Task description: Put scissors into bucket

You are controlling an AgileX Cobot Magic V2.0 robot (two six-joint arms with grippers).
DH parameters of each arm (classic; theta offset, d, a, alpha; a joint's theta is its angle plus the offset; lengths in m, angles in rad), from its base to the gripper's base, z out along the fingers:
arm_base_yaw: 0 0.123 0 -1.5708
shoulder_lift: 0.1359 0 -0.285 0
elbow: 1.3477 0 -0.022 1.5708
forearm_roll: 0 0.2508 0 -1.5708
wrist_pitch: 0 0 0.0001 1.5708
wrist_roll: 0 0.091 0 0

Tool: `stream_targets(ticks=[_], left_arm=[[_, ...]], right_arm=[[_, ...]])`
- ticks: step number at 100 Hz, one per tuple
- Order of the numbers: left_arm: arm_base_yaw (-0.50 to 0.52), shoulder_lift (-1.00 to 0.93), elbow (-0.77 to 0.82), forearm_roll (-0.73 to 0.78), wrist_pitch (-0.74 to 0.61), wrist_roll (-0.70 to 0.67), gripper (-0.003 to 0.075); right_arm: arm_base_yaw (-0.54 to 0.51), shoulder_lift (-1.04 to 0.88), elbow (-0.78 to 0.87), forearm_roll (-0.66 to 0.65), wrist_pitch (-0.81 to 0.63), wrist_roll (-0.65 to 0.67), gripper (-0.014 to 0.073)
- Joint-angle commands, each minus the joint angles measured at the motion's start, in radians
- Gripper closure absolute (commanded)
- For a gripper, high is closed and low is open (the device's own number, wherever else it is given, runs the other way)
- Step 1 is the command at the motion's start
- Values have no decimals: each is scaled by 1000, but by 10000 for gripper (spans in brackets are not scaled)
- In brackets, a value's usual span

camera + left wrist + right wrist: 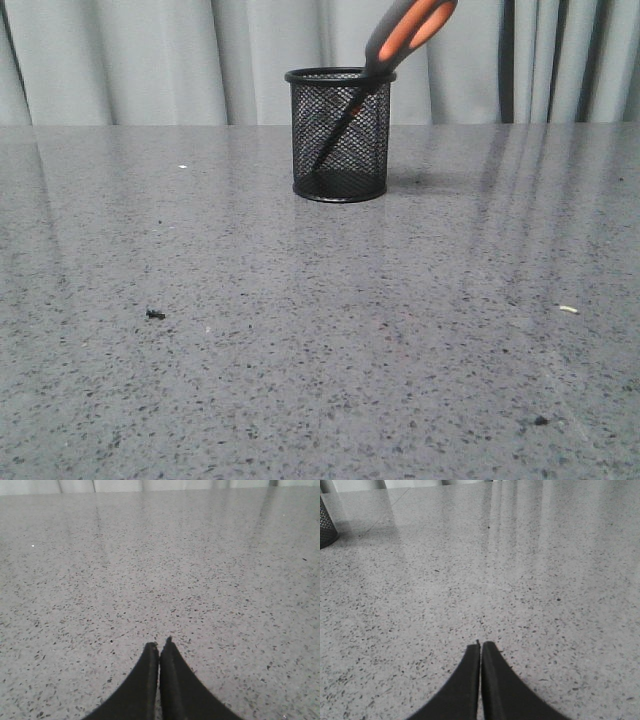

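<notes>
Task looks done: grey-and-orange-handled scissors [400, 40] stand blades-down inside the black wire-mesh bucket [340, 135], upper centre; left gripper [159, 652] and right gripper [480, 650] clenched, empty.

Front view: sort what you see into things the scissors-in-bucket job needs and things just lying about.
Belongs to the job:
- scissors, blades down inside the cup, handles leaning out over the rim
- bucket, upright on the table

Just lying about:
- dark crumb
- pale scrap
- dark speck
- white fleck
</notes>
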Motion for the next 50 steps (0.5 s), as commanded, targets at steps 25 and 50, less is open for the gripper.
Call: stream_targets(ticks=[25, 50], left_arm=[[2, -26, 39, -13, -45, -11, 740], [2, -26, 39, -13, -45, -11, 740]], right_arm=[[-39, -23, 8, -17, -37, 0, 639], [-91, -23, 8, -17, -37, 0, 639]])
